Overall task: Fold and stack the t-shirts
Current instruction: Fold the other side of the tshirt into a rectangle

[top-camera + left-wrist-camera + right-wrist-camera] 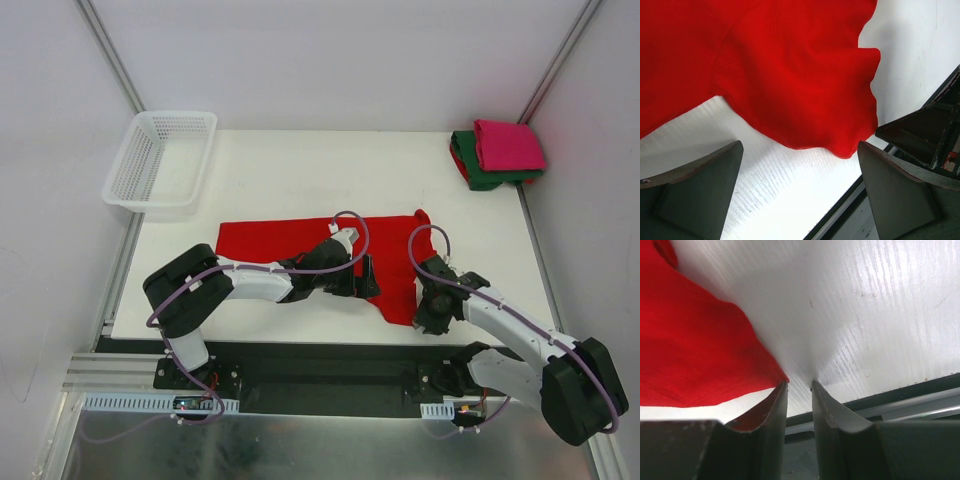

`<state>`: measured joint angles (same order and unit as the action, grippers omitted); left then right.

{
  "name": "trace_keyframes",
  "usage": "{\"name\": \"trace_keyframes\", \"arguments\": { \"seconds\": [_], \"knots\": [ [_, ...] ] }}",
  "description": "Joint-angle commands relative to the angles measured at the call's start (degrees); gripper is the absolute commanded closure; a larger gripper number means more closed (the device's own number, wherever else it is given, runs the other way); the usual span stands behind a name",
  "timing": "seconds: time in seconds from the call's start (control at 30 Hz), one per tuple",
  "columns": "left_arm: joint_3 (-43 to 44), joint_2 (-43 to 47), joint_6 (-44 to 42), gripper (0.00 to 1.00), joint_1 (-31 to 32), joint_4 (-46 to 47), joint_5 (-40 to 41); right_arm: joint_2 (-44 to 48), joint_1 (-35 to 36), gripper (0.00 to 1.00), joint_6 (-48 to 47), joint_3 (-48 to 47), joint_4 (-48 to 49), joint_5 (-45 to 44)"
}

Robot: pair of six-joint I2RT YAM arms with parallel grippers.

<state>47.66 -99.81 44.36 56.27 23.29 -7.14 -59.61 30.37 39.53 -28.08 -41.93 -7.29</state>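
Observation:
A bright red t-shirt [290,241] lies spread across the middle of the white table [300,170], its lower right flap [400,300] hanging toward the front edge. My left gripper [371,279] hovers over that flap with its jaws wide open; in its wrist view the red t-shirt [790,75] ends just ahead of the left gripper [800,150]. My right gripper [428,321] stands tip-down on the table at the flap's corner. In the right wrist view the right gripper [799,382] has a narrow gap with bare table inside, and the red t-shirt [690,355] touches the left finger's outer side.
A folded magenta-pink t-shirt [508,143] lies on a folded dark green one [485,174] at the back right corner. A white mesh basket [160,160] overhangs the back left corner. The table's front edge and black rail [330,355] run just on my side of both grippers.

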Motion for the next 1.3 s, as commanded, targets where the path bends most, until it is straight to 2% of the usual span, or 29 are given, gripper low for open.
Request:
{"name": "trace_keyframes", "arguments": {
  "seconds": [0.0,0.43,0.93,1.27],
  "knots": [
    [-0.7,2.2,-0.2,0.01,0.3,-1.0,0.8,0.0,0.3,0.7,0.5,-0.9,7.7,-0.7],
    [0.2,0.8,0.0,0.01,0.4,-1.0,-0.1,4.1,0.4,0.68,-0.2,-3.7,3.4,-2.0],
    [-0.8,2.0,0.0,0.01,0.3,-1.3,0.5,-0.9,0.3,0.68,-0.5,-2.8,6.1,-2.1],
    [-0.5,1.6,-0.1,0.0,0.4,-1.4,0.3,-1.9,0.4,0.66,-0.9,-3.5,3.8,-3.3]
  ]
}}
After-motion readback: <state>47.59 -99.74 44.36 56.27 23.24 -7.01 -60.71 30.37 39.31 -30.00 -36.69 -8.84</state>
